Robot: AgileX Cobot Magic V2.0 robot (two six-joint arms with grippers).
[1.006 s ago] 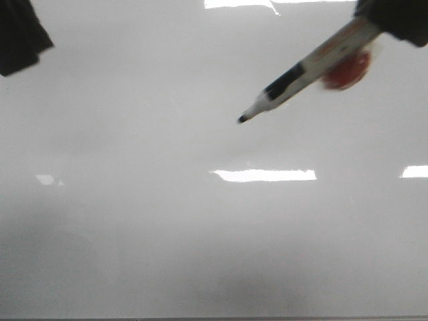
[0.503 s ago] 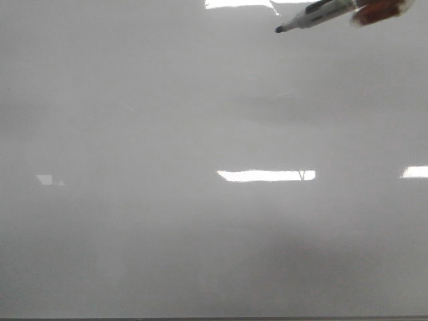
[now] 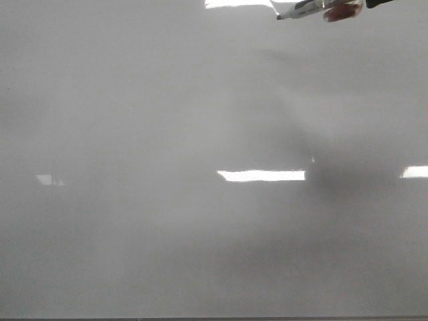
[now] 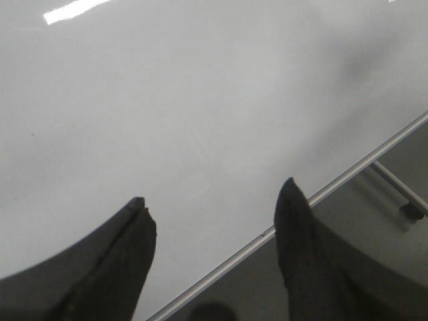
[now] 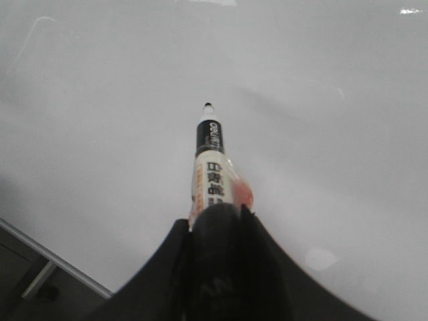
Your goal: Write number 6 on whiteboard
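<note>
The glossy grey-white whiteboard (image 3: pixel 167 134) fills the front view and bears no written figure; the number 6 is not in view. A white marker with a black tip (image 3: pixel 304 10) shows at the top right of the front view, held above the board. In the right wrist view my right gripper (image 5: pixel 217 217) is shut on the marker (image 5: pixel 210 160), whose tip points away over the board (image 5: pixel 100 100). My left gripper (image 4: pixel 214 207) is open and empty over the board's metal edge (image 4: pixel 334 187); it is out of the front view.
Bright rectangular light reflections (image 3: pixel 261 175) lie on the board. A thin dark edge (image 3: pixel 214 318) runs along the board's near side. Beyond the board's edge in the left wrist view is a dark floor with a frame leg (image 4: pixel 401 197).
The right gripper with the marker has risen toward the top right of the front view, almost out of it. The left gripper, seen at top left a second ago, has left the front view.
</note>
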